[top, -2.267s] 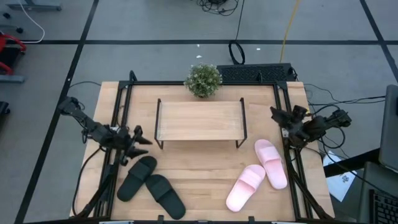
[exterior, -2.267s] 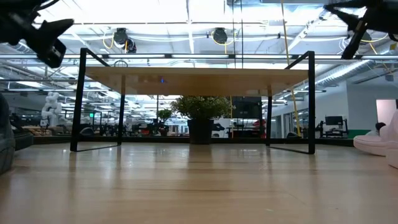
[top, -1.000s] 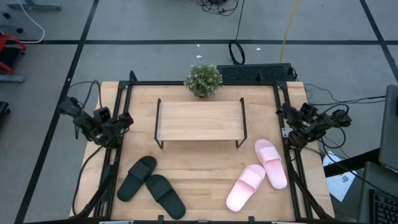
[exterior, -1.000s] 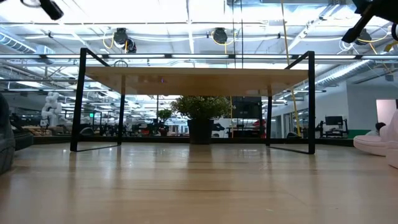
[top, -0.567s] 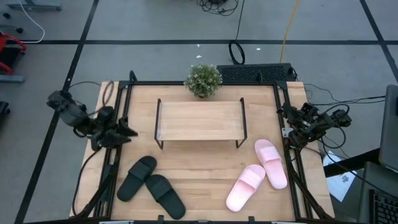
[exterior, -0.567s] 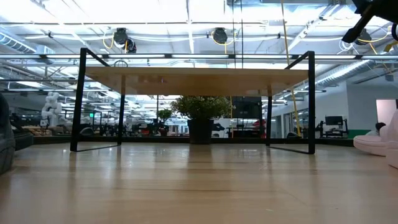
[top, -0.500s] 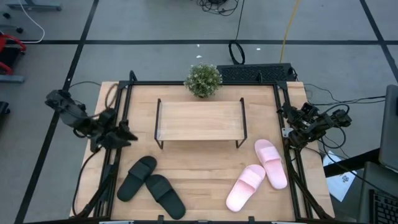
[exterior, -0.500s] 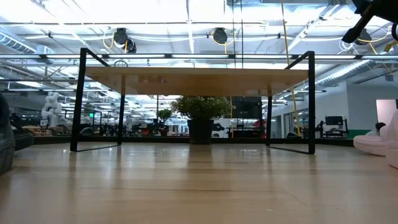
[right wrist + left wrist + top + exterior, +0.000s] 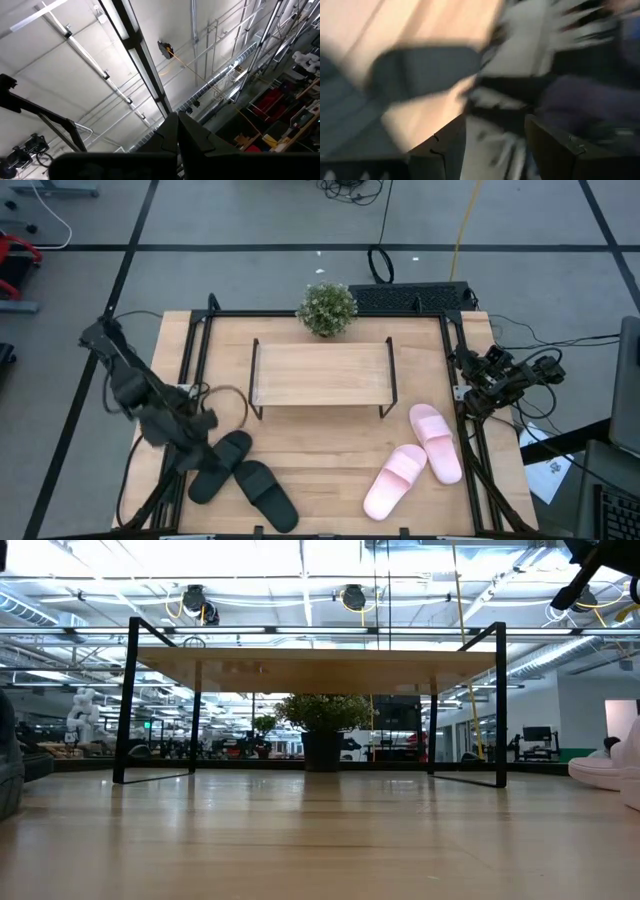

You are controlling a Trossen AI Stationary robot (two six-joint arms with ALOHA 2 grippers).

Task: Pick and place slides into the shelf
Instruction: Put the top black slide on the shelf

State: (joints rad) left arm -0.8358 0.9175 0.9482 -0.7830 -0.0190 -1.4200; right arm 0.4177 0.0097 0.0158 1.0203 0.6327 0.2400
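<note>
Two black slides [image 9: 222, 463] [image 9: 266, 495] lie sole-down near the table's near-left corner. Two pink slides [image 9: 436, 442] [image 9: 395, 479] lie near-right; one shows at the low view's right edge [image 9: 606, 766]. The light-wood shelf [image 9: 320, 373] stands mid-table on black rod legs, nothing on it. My left gripper [image 9: 204, 423] is blurred at the left edge of the left black slide; its fingers stand open in the left wrist view [image 9: 492, 150]. My right gripper [image 9: 468, 370] waits at the right edge, raised [image 9: 582, 578], shut and pointing at the ceiling [image 9: 178, 131].
A small potted plant [image 9: 326, 308] stands behind the shelf at the far edge. Black frame rails [image 9: 196, 350] run along both sides of the table. Bare tabletop [image 9: 320, 455] lies between the two pairs, in front of the shelf.
My left arm has swung fast from the table's left edge toward the near edge, ending over the left edge of the left black slide; it shows motion-blurred. The slides and the shelf have not moved.
</note>
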